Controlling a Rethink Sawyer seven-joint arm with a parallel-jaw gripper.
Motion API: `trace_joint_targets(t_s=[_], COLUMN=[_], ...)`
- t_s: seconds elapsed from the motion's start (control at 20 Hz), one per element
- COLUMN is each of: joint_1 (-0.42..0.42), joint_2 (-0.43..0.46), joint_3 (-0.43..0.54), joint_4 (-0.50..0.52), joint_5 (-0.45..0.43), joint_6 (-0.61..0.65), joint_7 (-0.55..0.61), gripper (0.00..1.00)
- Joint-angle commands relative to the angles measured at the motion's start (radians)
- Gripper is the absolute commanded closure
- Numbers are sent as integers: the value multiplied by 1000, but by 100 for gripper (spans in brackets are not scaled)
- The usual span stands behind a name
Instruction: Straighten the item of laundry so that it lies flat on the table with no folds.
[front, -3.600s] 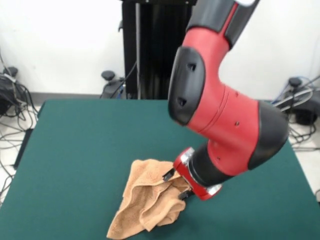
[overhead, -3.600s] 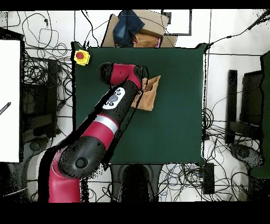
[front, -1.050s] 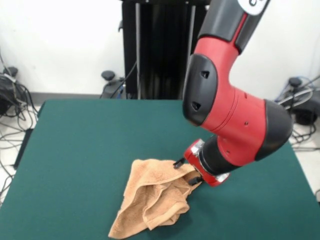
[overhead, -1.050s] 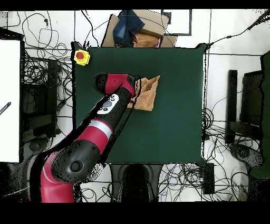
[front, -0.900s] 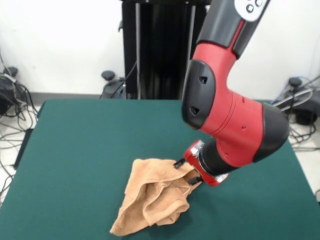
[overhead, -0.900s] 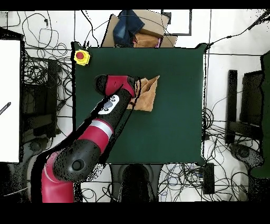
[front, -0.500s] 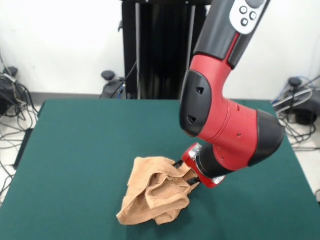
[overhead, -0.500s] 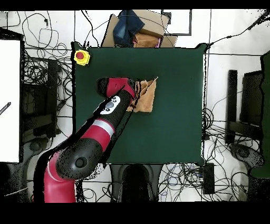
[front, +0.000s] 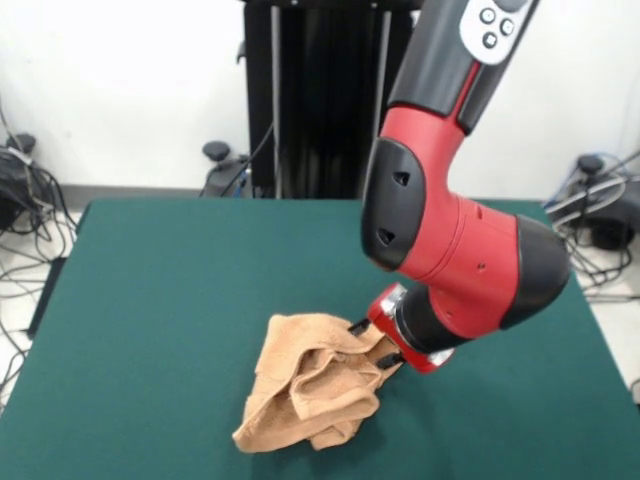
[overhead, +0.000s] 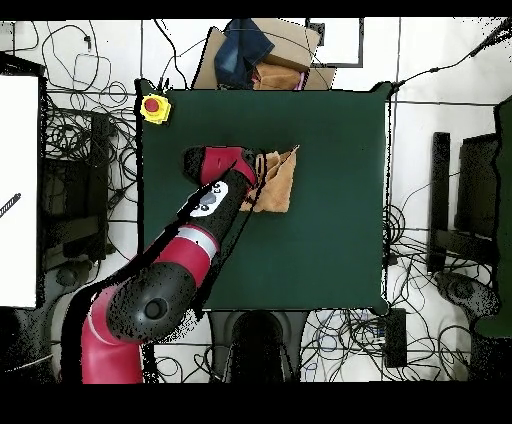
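**Towel bunched, edge gripped**

Green desk (front: 160, 300), wide and flat. Towel (front: 310, 385) crumpled low centre of front view, folds heaped. Gripper (front: 370, 343) at its right edge, fingers pinched on cloth. Red arm (front: 450, 250) descends from upper right.

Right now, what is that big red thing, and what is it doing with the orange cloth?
The big red and black thing is a robot arm. At its end is its hand, with two small black fingers. One picture is taken from across the table, facing the robot. The other looks straight down from above, and there the arm reaches up from the bottom. On the dark green table lies a small orange-tan towel, all bunched up with folds. The hand is at the towel's edge, and its fingers sit on either side of the cloth, so it seems to be pinching it. The job is to spread the towel flat. From above you also see a yellow box with a red button at one table corner.
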Motion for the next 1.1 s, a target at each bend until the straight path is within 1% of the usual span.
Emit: trace_joint_targets(t_s=[0.05,0.15,0.25,0.6,0.8,1.0,1.1], joint_1=[10,14,14,12,10,39,40], joint_2=[-125,-165,-187,-219,-197,-111,-99], joint_3=[182,200,210,224,222,182,185], joint_4=[200,241,268,342,322,239,228], joint_5=[-54,-69,-87,-168,-199,-185,-177], joint_6=[4,4,-2,-25,-39,-124,-142], joint_7=[-28,-39,-45,-38,-2,165,186], gripper=[0,0,0,0,0,0,0])
